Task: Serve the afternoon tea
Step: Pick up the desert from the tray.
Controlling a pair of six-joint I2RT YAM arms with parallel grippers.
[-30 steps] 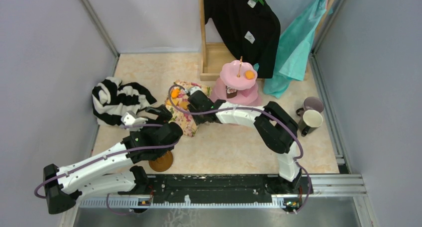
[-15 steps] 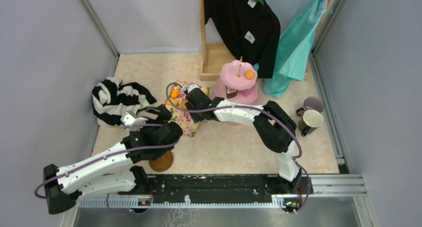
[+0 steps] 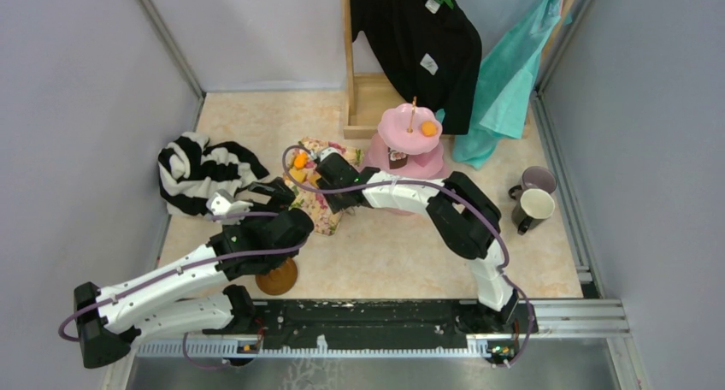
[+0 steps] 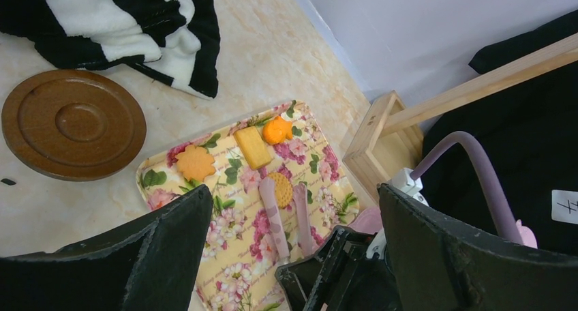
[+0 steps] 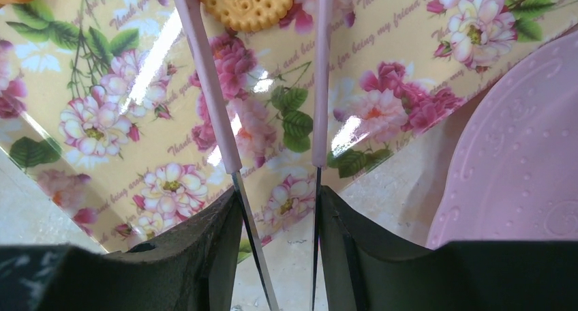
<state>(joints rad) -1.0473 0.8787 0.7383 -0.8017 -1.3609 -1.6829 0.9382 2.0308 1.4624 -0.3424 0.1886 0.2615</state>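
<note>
My right gripper is shut on pink tongs. Their two tips straddle a round yellow biscuit on the floral tray. The tray also holds an orange flower pastry, a yellow block and a small orange pastry. The pink cake stand carries an orange pastry and a brown one. My left gripper is open and empty by the tray's left edge. A brown saucer lies left of the tray.
The lilac mug and cream mug stand at the right edge. A brown saucer lies under my left arm. The striped garment is at the left. A wooden rack with hanging clothes stands behind the cake stand.
My right gripper has moved a little left over the tray with the tongs. My left arm has barely moved.
</note>
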